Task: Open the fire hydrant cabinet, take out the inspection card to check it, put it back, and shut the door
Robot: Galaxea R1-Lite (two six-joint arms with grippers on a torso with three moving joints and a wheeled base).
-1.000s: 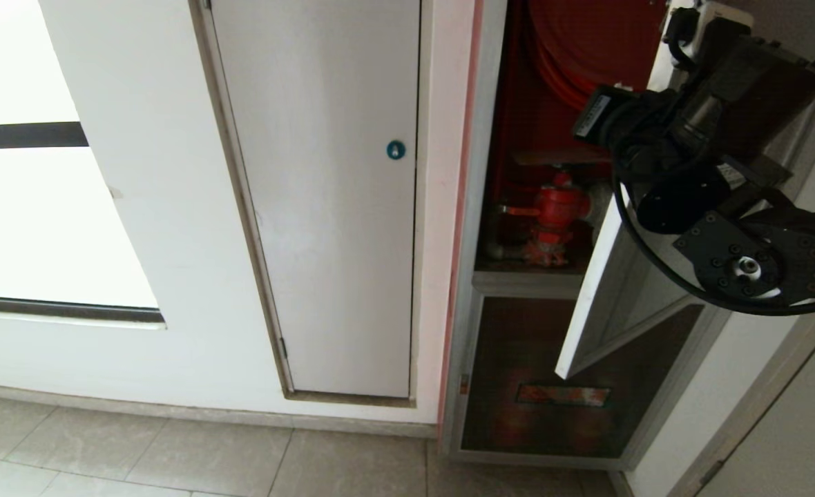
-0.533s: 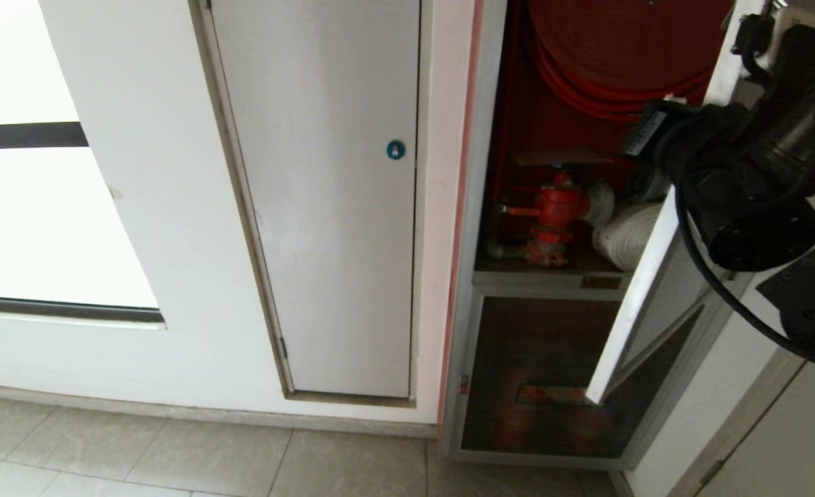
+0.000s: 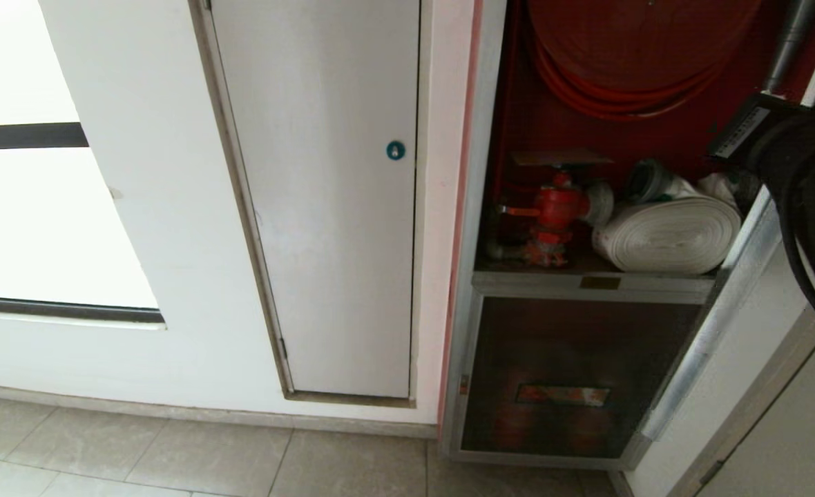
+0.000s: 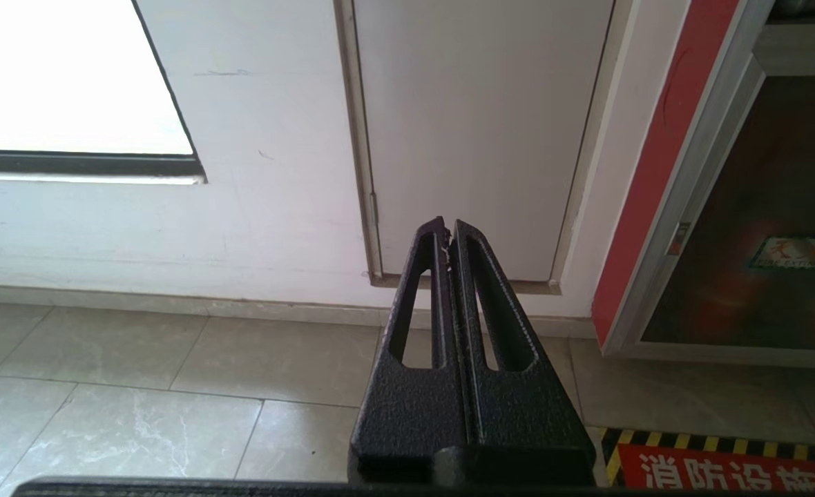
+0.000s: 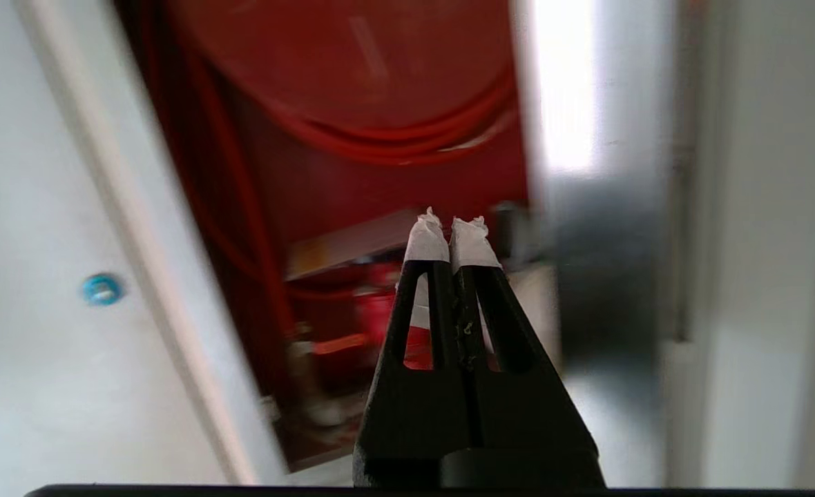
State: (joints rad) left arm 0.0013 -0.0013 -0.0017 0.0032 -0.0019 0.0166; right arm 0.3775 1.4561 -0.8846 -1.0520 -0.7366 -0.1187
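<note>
The fire hydrant cabinet (image 3: 480, 207) stands open, showing its red hose reel (image 3: 621, 62), red valve (image 3: 556, 207) and white rolled hose (image 3: 670, 235). The door (image 3: 715, 310) is swung far out to the right and shows edge-on as a silver strip. My right arm (image 3: 801, 172) is at the head view's right edge, beside the door's upper part. In the right wrist view my right gripper (image 5: 451, 231) is shut with nothing between its white-taped tips, facing the red interior. My left gripper (image 4: 447, 229) is shut and parked low, facing the wall. The inspection card lies flat on top of the red valve.
Left of the cabinet is a plain white panel (image 3: 338, 207) with a small blue round lock (image 3: 395, 150). Below the open compartment is a shorter dark glass panel (image 3: 573, 345) with an orange label (image 3: 563, 395). A red floor marking (image 4: 725, 473) lies before the cabinet.
The door has swung from partly open to wide open on the right. My right arm has moved right with it, uncovering the hose reel and the white rolled hose.
</note>
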